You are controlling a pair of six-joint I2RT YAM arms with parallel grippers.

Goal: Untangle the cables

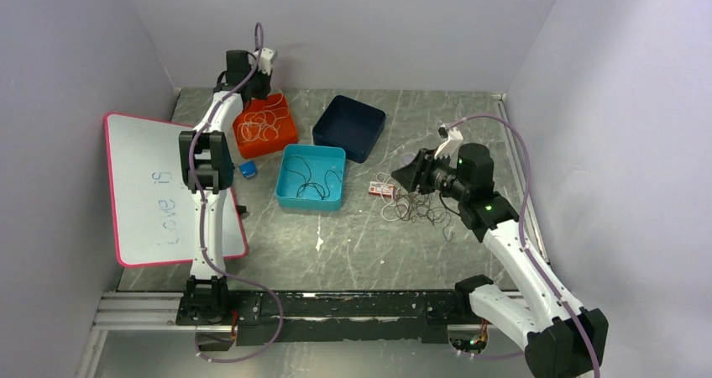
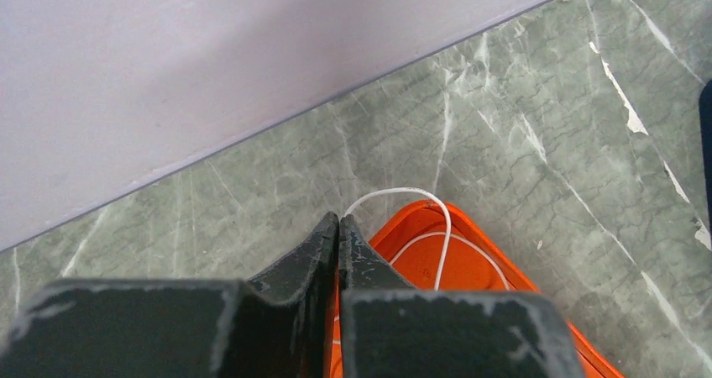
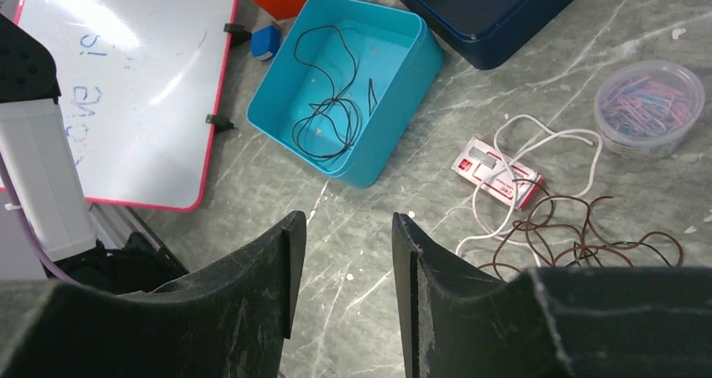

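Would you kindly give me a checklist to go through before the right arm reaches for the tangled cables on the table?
1. Right hand open: ok, its fingers stand apart.
2. Right hand empty: ok, nothing lies between the fingers.
3. Brown cable free of the loose white cable: not ok, they overlap on the table.
4. Small card clear of the cables: not ok, the loose white cable crosses it.
5. Left hand free of cable: cannot tell; it is shut at the orange bin, with a white loop right by its tips.
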